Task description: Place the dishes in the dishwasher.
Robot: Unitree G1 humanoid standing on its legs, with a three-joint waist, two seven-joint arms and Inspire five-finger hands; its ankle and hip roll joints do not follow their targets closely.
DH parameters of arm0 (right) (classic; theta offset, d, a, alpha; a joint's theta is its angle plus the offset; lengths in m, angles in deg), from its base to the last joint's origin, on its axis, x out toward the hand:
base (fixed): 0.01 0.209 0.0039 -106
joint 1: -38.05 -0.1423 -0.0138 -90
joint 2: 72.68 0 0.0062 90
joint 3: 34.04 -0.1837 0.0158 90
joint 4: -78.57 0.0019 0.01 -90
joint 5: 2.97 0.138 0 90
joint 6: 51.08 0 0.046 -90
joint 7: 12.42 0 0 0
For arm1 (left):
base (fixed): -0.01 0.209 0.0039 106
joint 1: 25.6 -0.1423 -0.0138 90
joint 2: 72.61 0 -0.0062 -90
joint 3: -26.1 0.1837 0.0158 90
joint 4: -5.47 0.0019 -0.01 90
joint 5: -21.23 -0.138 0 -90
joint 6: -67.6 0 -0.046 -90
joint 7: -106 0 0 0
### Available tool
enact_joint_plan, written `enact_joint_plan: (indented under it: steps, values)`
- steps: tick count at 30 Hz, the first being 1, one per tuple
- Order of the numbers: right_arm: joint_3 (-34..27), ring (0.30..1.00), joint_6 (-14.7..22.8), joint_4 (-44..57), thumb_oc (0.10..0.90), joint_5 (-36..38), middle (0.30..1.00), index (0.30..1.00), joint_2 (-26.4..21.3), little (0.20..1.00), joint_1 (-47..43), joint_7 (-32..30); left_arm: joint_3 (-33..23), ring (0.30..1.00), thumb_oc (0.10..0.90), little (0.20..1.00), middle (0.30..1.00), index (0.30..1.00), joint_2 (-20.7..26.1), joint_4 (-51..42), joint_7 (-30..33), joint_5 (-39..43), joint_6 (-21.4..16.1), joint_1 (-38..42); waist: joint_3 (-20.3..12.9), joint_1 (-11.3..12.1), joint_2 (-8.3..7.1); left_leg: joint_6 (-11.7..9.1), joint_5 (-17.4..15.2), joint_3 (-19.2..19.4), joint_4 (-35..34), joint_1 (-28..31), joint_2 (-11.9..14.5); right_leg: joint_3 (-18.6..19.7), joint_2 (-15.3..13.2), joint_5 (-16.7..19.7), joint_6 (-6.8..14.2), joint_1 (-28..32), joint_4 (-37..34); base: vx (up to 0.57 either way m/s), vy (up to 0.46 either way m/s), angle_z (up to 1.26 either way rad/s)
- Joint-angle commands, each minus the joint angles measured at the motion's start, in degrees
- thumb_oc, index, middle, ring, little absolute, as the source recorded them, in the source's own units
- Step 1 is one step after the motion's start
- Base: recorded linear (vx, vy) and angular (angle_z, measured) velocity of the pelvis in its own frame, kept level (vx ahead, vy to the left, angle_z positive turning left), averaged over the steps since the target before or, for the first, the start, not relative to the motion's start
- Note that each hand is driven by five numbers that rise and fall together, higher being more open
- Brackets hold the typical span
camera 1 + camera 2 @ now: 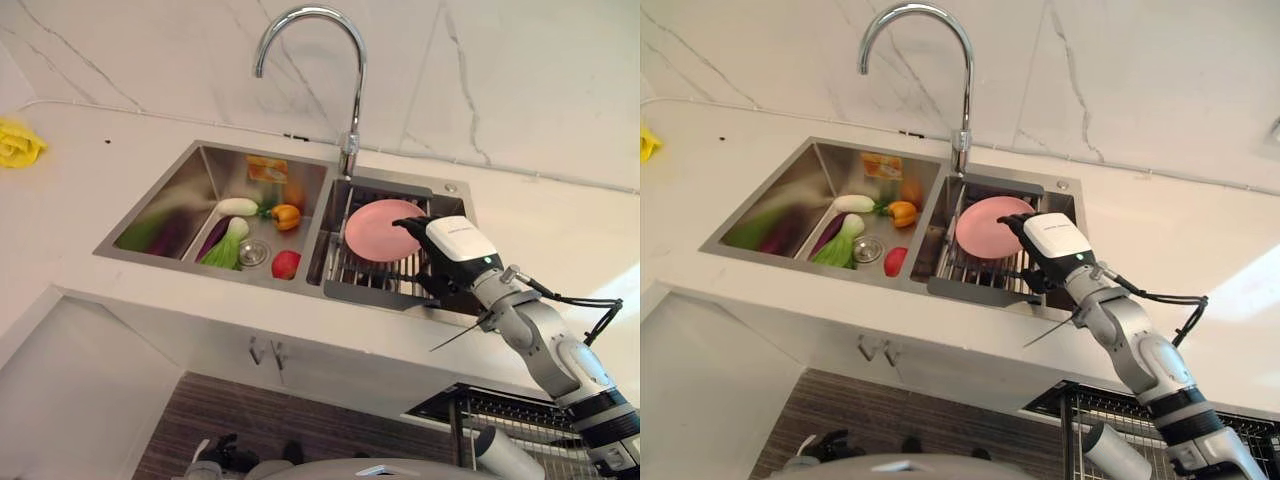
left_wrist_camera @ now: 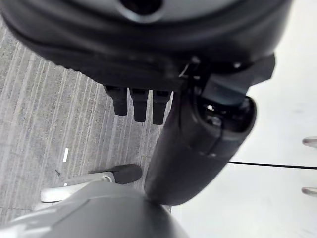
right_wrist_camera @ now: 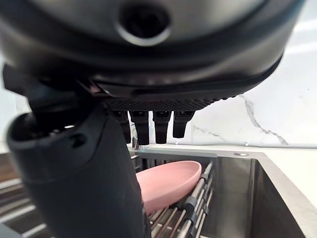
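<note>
Pink plate (image 1: 378,230) leaning on the wire rack (image 1: 375,272) in the sink's right basin (image 1: 340,285), right hand (image 1: 452,250) beside it with fingers straight, vegetables (image 1: 232,235) in the left basin (image 1: 165,215), left hand (image 2: 143,101) relaxed above the floor

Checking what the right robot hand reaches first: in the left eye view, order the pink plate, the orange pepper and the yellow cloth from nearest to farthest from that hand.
From the right robot hand, open over the sink's right basin:
1. Pink plate, leaning on the rack right beside the fingers.
2. Orange pepper, in the left basin.
3. Yellow cloth, on the counter far to the left.
</note>
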Motion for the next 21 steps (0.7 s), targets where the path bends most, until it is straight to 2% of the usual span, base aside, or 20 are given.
enact_joint_plan:
  steps: [1,7,11,12,21]
  values:
    - [-0.28,0.900,-0.71,0.82,0.800,-4.74,0.900,0.900,-2.68,0.900,-10.21,-5.80,4.51,0.900,0.800,0.900,0.900,0.900,-1.72,3.88,-0.87,-2.47,-0.49,0.69,-1.26,2.47,-0.35,-3.82,-3.53,0.33,0.53,2.71,2.20,-2.75,-1.86,-2.66,2.84,0.04,1.91,0.00,0.000,0.00]
    - [5.38,0.900,-3.69,-7.57,0.800,-13.22,0.900,0.900,-2.32,0.900,-16.40,-9.62,5.87,0.900,0.800,0.900,0.900,0.900,-2.00,3.48,-0.02,-1.68,-0.78,1.00,-1.16,3.29,-0.18,-3.98,-3.44,-0.04,0.53,2.58,2.22,-3.33,-1.98,-2.72,2.80,0.31,1.76,0.00,0.000,0.01]
    - [8.13,0.900,-5.20,-11.91,0.800,-16.21,0.900,0.900,-1.37,0.900,-19.52,-11.23,6.20,0.900,0.800,0.900,0.900,0.900,-2.08,3.64,0.51,-1.11,-0.88,1.08,-1.07,3.77,-0.12,-4.06,-3.43,-0.21,0.53,2.67,2.20,-3.68,-1.93,-2.79,2.73,0.52,1.67,0.00,-0.002,0.07]
    - [9.00,0.900,-6.51,-14.28,0.800,-17.99,0.900,0.900,-0.88,0.900,-20.65,-12.38,6.25,0.900,0.800,0.900,0.900,0.900,-2.02,3.79,0.88,-0.91,-0.84,1.15,-1.05,4.28,-0.17,-4.11,-3.33,-0.40,0.53,2.56,2.30,-3.97,-1.97,-2.82,2.72,0.61,1.63,-0.01,-0.004,0.07]
    - [11.04,0.900,-10.62,-24.17,0.800,-21.58,0.900,0.900,0.69,0.900,-22.41,-15.95,6.77,0.900,0.800,0.900,0.900,0.900,-2.33,4.74,1.65,-0.34,-1.05,0.24,-1.04,5.83,-0.19,-4.27,-2.99,-2.29,0.53,2.04,2.12,-6.00,-2.05,-3.03,2.47,1.12,1.59,-0.01,-0.005,0.12]
